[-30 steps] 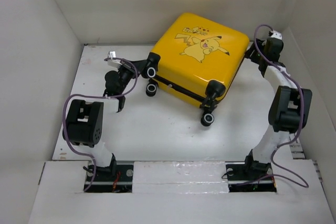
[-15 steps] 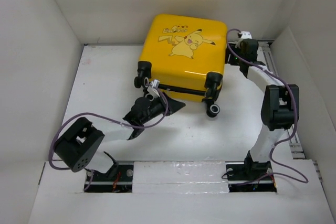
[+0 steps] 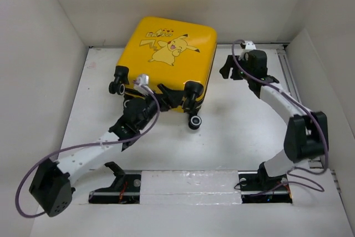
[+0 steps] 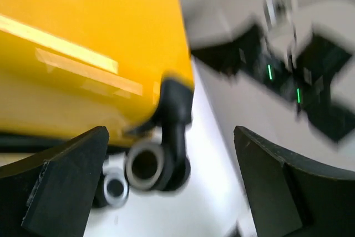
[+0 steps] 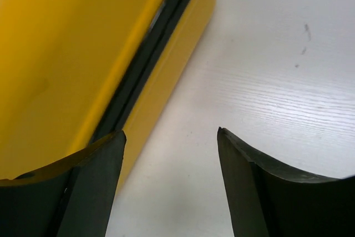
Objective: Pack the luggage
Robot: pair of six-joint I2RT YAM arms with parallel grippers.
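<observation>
The luggage (image 3: pixel 166 48) is a yellow hard-shell suitcase with a Pikachu print, lying closed and flat at the back of the table. Its black zipper band (image 5: pixel 145 54) runs along the side. Black-and-white caster wheels (image 3: pixel 194 121) stick out at its near edge. My left gripper (image 3: pixel 173 97) is open at that near edge, between the wheels. In the left wrist view my left gripper (image 4: pixel 171 131) frames one wheel (image 4: pixel 145 165) and holds nothing. My right gripper (image 3: pixel 224 72) is open just right of the luggage. In the right wrist view my right gripper (image 5: pixel 170 132) hangs over bare table beside the luggage (image 5: pixel 61 54).
White walls close in the white table (image 3: pixel 238 131) on the left, back and right. A metal rail (image 3: pixel 284 73) runs along the right wall. My right arm (image 4: pixel 277 70) shows blurred beyond the luggage in the left wrist view.
The luggage has slid and turned to the left. My left arm has swung in to its near edge and its gripper has gone from shut to open. My right gripper has followed leftward.
</observation>
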